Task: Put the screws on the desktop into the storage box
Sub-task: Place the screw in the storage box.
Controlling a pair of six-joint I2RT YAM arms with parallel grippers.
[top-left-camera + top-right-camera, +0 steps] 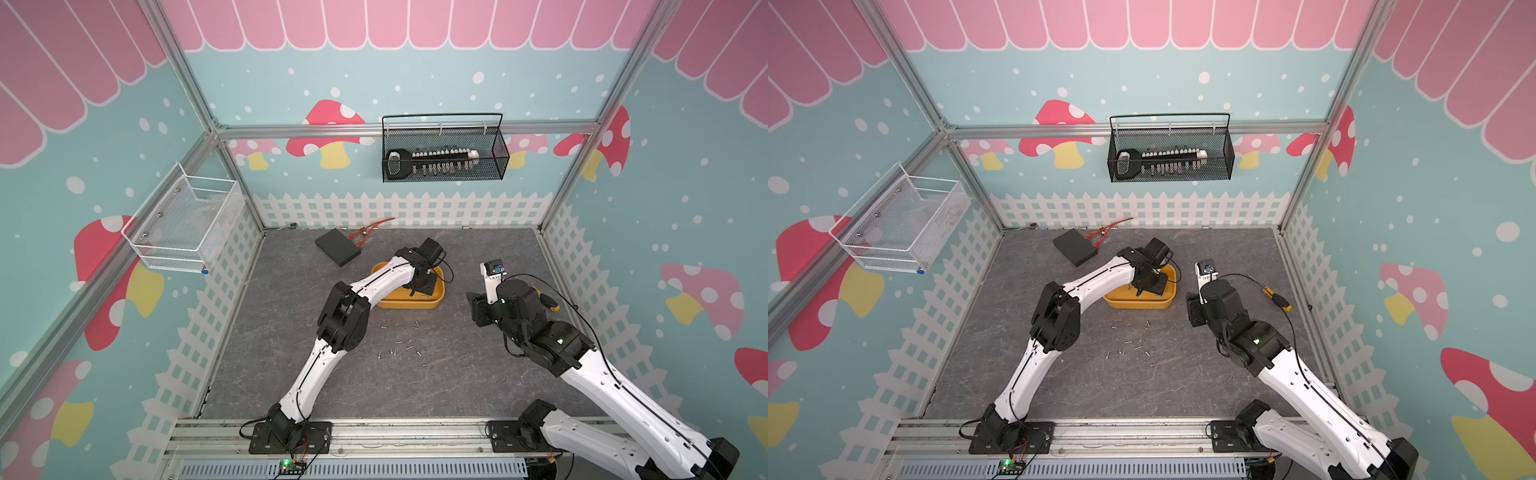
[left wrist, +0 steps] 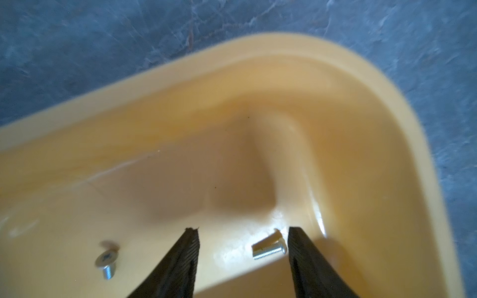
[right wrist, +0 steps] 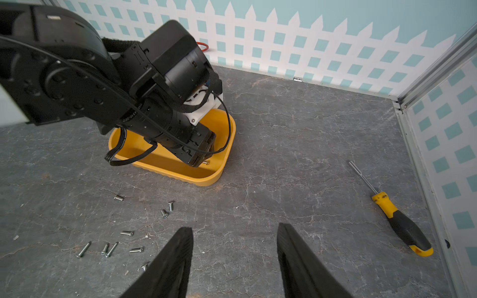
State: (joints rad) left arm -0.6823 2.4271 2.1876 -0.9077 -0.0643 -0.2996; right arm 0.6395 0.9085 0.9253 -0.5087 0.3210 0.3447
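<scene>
**Left gripper spread inside the storage box, two screws in, the rest on the desktop**

Front edge: an aluminium rail [image 1: 415, 432] carries both arm bases.

The desktop [image 1: 436, 386] is flat and dark grey with pale marble veins, scuffed in spots. Loose screws [image 1: 401, 347] are scattered mid-surface between the arms. They lie near the front side of the storage box [image 1: 409, 303], well apart from it.

The right gripper [image 3: 235, 227] has its fingers spread with nothing between them. It hangs over bare desktop to the right of the storage box. A yellow-black screwdriver [image 3: 397, 219] lies flat near the right wall.

The storage box is yellow and sits about mid-desktop. The left gripper [image 2: 243, 229] is down inside it, fingers apart, pinching nothing. A short screw [image 2: 269, 249] lies on the box floor just beside one finger. A flat-head screw [image 2: 105, 260] lies outside the other finger.

Behind that, a flat black box [image 1: 337, 247] and a red cable [image 1: 374, 226] sit at the foot of the rear wall.

On the rear wall, a black wire basket [image 1: 494, 162] hangs on the crossbar and holds a socket rail [image 1: 440, 156]. On the left wall there is a white wire basket [image 1: 178, 249].

The walls are teal with a white picket-fence print, mushrooms and pink scallops on top. Aluminium posts stand in the corners.
</scene>
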